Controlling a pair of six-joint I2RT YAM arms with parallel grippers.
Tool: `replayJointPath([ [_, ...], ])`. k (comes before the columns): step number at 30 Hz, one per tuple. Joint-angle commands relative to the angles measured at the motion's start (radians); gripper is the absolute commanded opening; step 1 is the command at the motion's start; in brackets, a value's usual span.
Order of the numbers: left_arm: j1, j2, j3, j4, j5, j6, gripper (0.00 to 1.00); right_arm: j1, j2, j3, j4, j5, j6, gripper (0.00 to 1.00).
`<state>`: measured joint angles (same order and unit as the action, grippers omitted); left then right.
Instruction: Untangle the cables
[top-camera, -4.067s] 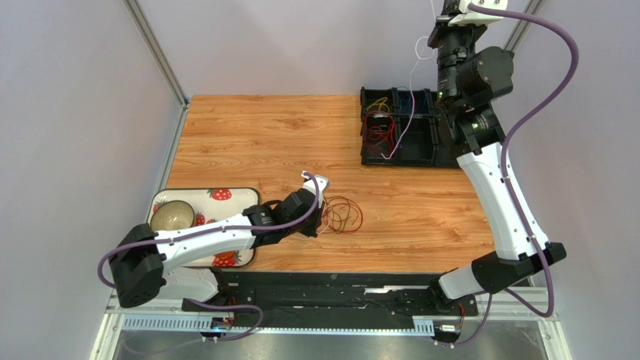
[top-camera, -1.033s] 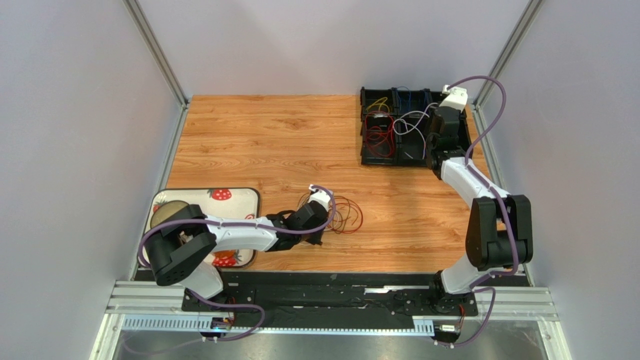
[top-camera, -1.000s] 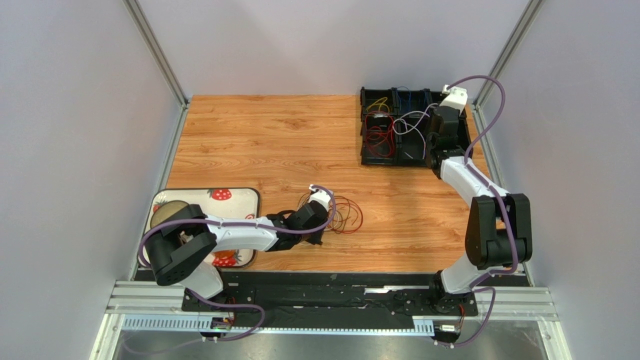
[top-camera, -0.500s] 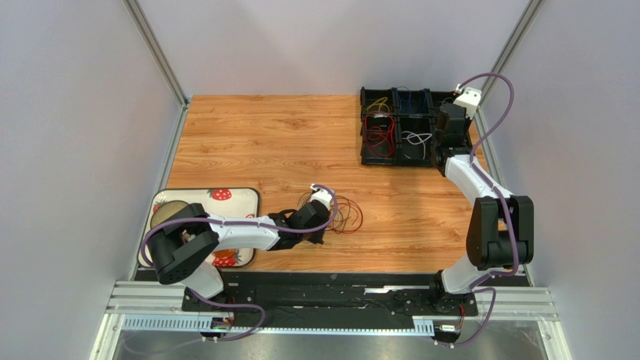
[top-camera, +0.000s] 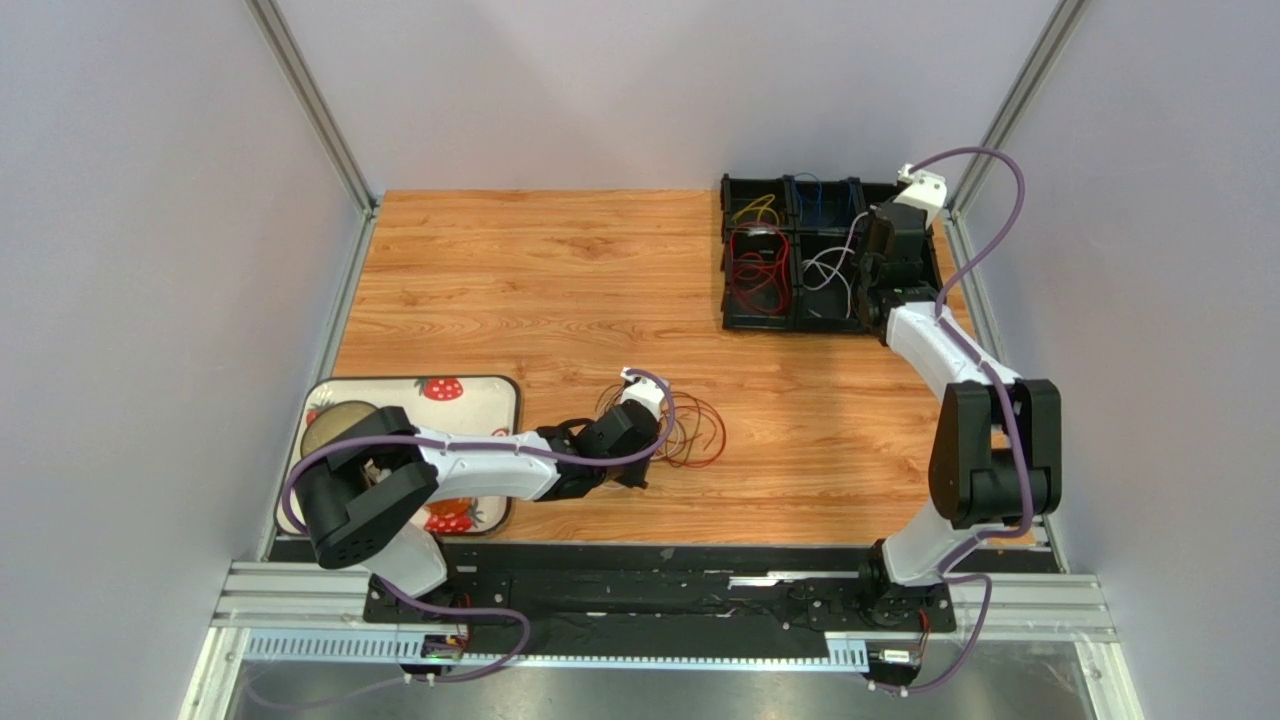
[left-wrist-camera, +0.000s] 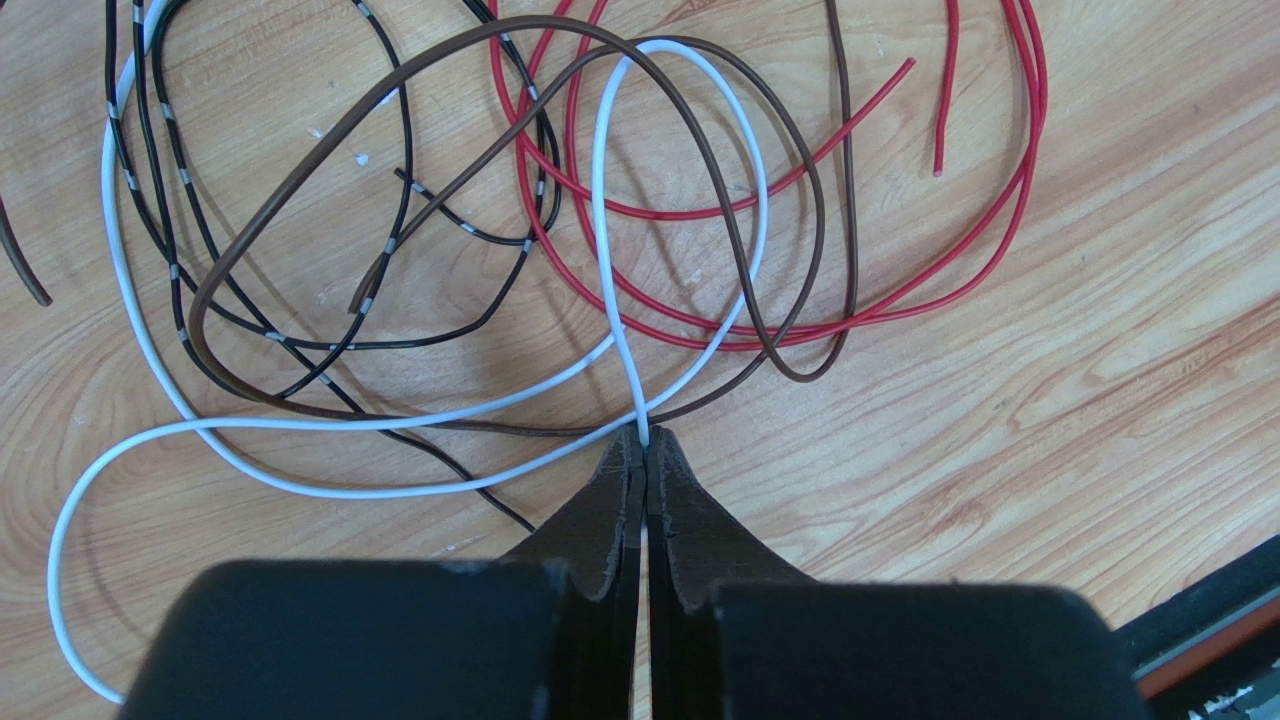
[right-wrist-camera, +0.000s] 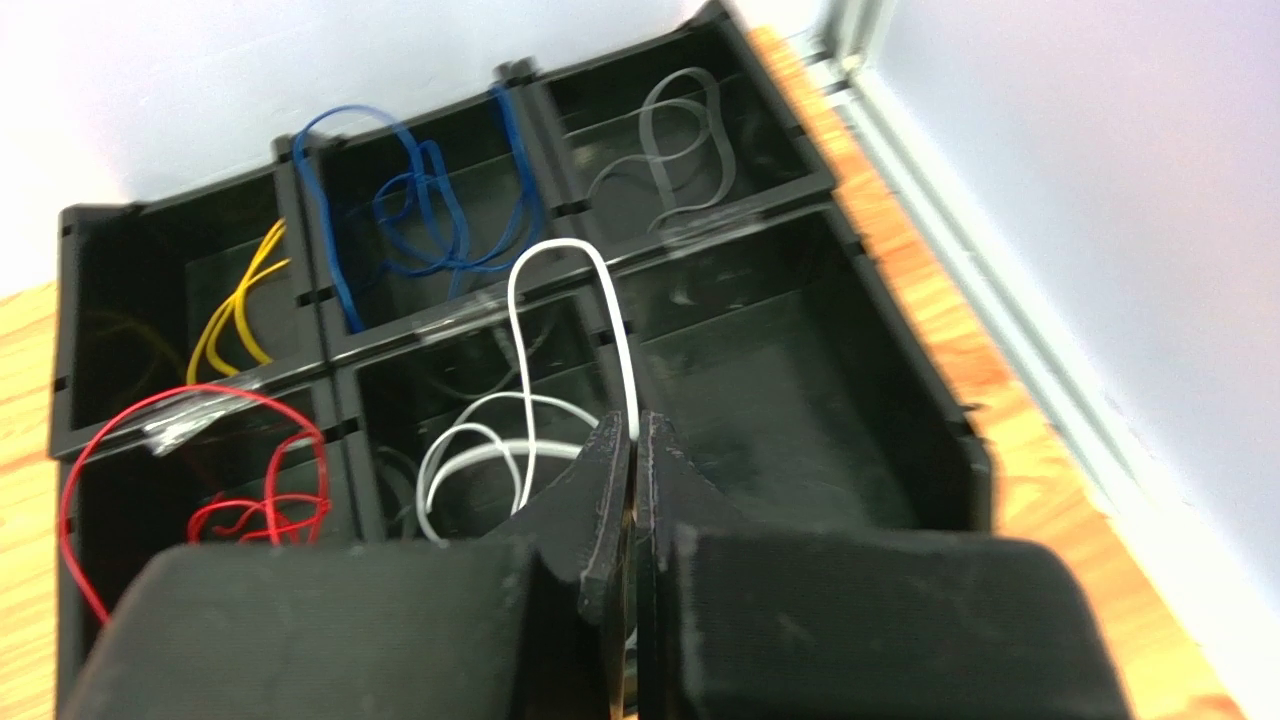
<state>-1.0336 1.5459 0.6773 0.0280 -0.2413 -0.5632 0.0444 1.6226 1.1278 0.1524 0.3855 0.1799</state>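
In the left wrist view, the left gripper (left-wrist-camera: 646, 455) was clenched, with its two fingers pressed together on a pale blue cable (left-wrist-camera: 601, 225). It pinched the cable near the place where two runs of it came together. Beyond the fingertips the loose cables lay crossed over each other on the wooden table (left-wrist-camera: 1082, 450). A red cable (left-wrist-camera: 1037, 120) made several wide loops. A brown cable (left-wrist-camera: 824, 150) passed over and under the pale blue one, and a black cable with white marks (left-wrist-camera: 323, 347) lay among them.

In the right wrist view, the right gripper (right-wrist-camera: 631, 438) was also closed tight, and it grasped a white cable (right-wrist-camera: 556, 245). This cable rose in a narrow arch above the fingertips, and the rest of it was coiled in the compartment under them. The compartment belonged to a black divided box (right-wrist-camera: 902, 390). Other compartments held a yellow cable (right-wrist-camera: 226, 323), a blue cable (right-wrist-camera: 421, 195), a grey cable (right-wrist-camera: 721, 150) and a red wire (right-wrist-camera: 196, 393), each one alone.

In the top view, the tangle (top-camera: 688, 428) lay on the near middle part of the table, and the left gripper touched its left side. The box stood at the far right corner, with the right gripper over it. A strawberry-printed tray (top-camera: 481, 387) with a bowl (top-camera: 334, 428) sat at the near left, well apart from the cables.
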Motion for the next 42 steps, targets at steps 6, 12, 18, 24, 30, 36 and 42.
replayJointPath([
  [6,0.0,0.031,0.013,-0.023,0.007,-0.006,0.0,0.002,0.123,0.092,-0.021,-0.099,0.064,0.0],
  [12,0.0,0.037,0.018,-0.025,0.008,-0.004,0.0,0.003,0.183,0.108,-0.024,-0.109,0.085,0.0],
  [18,0.0,0.042,0.019,-0.023,0.007,-0.003,0.0,0.003,0.229,0.116,-0.025,-0.171,0.147,0.0],
  [24,0.0,0.049,0.025,-0.025,0.008,-0.001,0.0,0.047,0.255,0.171,-0.071,-0.192,0.184,0.0],
  [30,0.0,0.048,0.024,-0.023,0.007,-0.003,0.0,0.074,0.263,0.202,-0.091,-0.157,0.179,0.0],
  [36,0.0,0.051,0.027,-0.025,0.008,-0.001,0.0,0.068,0.261,0.207,-0.148,-0.045,0.101,0.0],
  [42,0.0,0.059,0.031,-0.025,0.011,0.002,0.0,0.049,0.304,0.265,-0.24,-0.002,0.079,0.0],
])
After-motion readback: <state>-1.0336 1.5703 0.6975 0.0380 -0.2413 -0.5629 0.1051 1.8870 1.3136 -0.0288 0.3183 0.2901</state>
